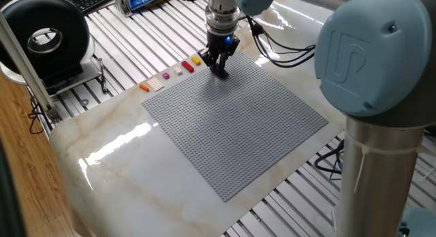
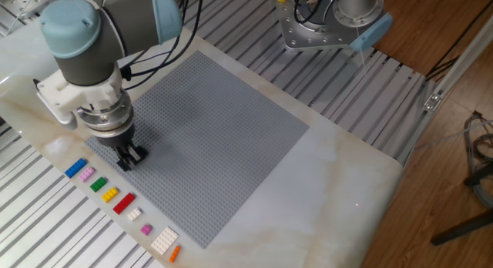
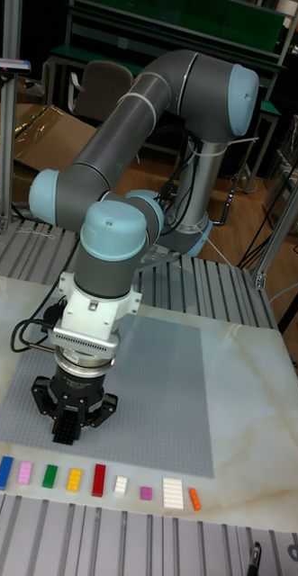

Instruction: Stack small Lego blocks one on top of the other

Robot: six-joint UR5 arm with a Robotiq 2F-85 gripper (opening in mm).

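Observation:
The small Lego blocks lie in a row on the marble just off the grey baseplate (image 3: pixel 158 378): blue (image 3: pixel 4 472), pink (image 3: pixel 25 472), green (image 3: pixel 49 476), yellow (image 3: pixel 74 479), red (image 3: pixel 98 480), a small white one (image 3: pixel 121 486), a tiny pink one (image 3: pixel 146 492), a wide white one (image 3: pixel 172 493) and orange (image 3: pixel 194 499). None is stacked. My gripper (image 2: pixel 132 156) points straight down over the baseplate's edge beside the blue-to-green end of the row (image 2: pixel 98 185). Its fingers look shut, with no block visible between them. In one fixed view the gripper (image 1: pixel 220 67) hides the row's far end.
The baseplate (image 1: pixel 238 121) covers part of the marble table. A black round device (image 1: pixel 44 39) stands off the table's corner, and slatted metal rails (image 2: pixel 362 91) surround the tabletop. The arm's base (image 2: pixel 327 25) is mounted behind the far edge.

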